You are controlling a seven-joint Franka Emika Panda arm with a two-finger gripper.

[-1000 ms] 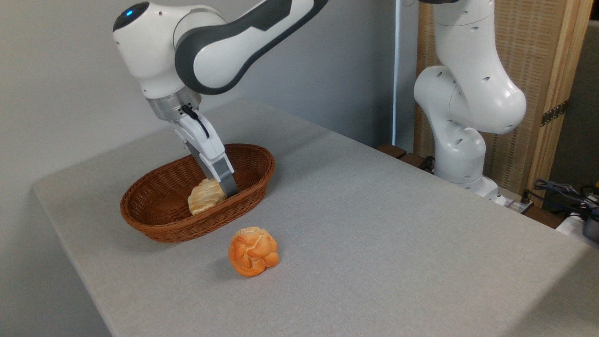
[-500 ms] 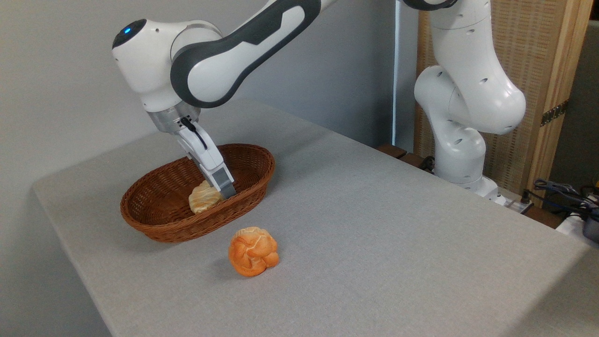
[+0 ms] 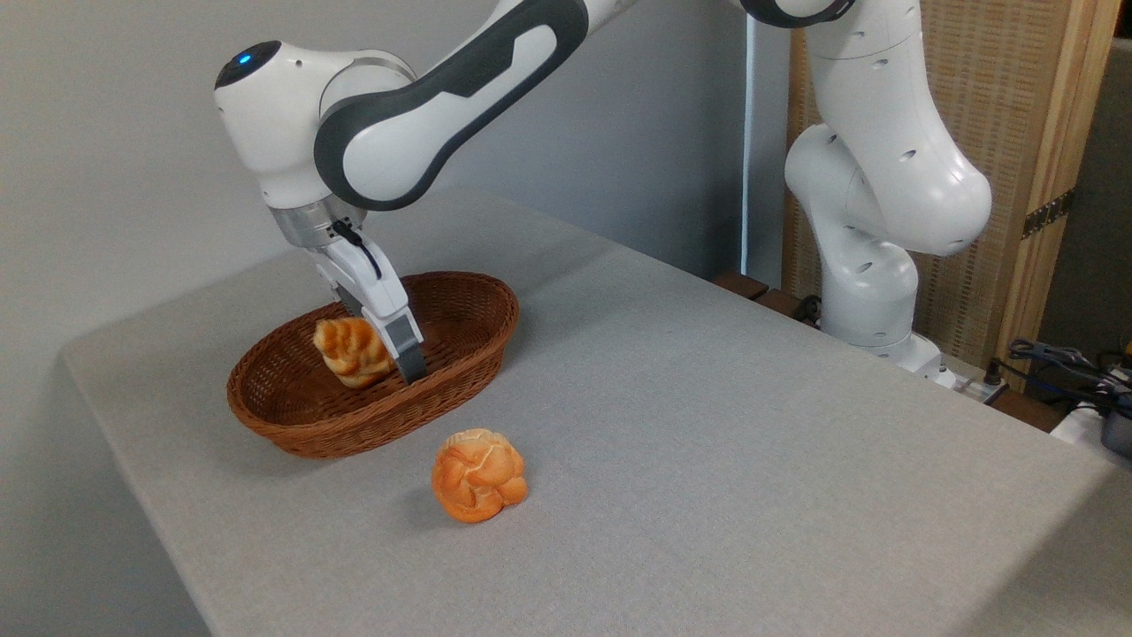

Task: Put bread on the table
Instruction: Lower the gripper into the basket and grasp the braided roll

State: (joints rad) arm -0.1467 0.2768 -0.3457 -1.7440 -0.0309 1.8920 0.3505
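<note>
Long braided golden-brown loaf (image 3: 352, 351) upright in brown wicker basket (image 3: 292, 416), long axis toward 12 o'clock; jaws open at its side; round orange knotted roll (image 3: 478, 487) on grey surface (image 3: 707, 425).

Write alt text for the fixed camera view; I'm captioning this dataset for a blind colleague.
A white robot arm's gripper is open beside a braided golden-brown loaf inside a brown wicker basket. A round orange knotted roll sits on the light grey table just in front of the basket.

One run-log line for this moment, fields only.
gripper: open beside braided loaf | loaf: in basket | round roll: on table | stage: second bread pending
</note>
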